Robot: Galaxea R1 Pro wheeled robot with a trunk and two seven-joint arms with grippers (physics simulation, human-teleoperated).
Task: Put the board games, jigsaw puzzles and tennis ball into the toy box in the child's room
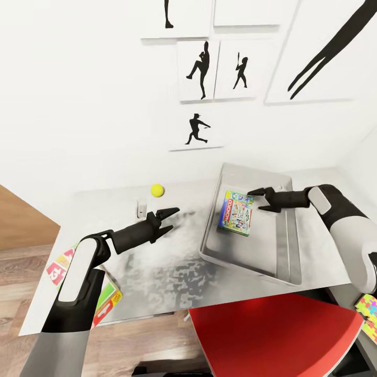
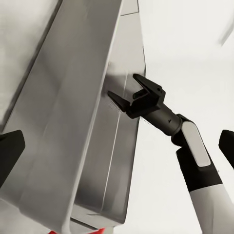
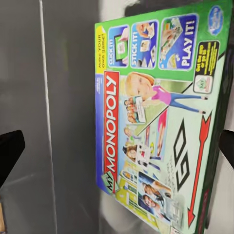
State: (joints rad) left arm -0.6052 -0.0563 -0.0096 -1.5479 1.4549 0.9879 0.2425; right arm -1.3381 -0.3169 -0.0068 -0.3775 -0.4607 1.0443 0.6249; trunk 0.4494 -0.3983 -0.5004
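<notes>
The toy box [image 1: 285,246] lies on the right half of the pale grey table [image 1: 157,272]. Inside it lies a green Monopoly board game [image 1: 236,213], flat on the floor of the box. My right gripper [image 1: 255,201] hovers open just over the game's far right corner; in the right wrist view the game [image 3: 156,126] lies between the spread fingertips. My left gripper [image 1: 174,219] is open above bare table, left of the box. The tennis ball [image 1: 157,190] rests beyond it. In the left wrist view I see the box wall [image 2: 63,122] and the right gripper [image 2: 122,87].
A colourful game box [image 1: 107,305] shows at the table's front-left corner, partly hidden by my left arm. A jigsaw puzzle [image 1: 369,314] peeks in at the right edge. A red chair [image 1: 272,335] stands at the table's front. A small white object [image 1: 141,208] sits near the ball.
</notes>
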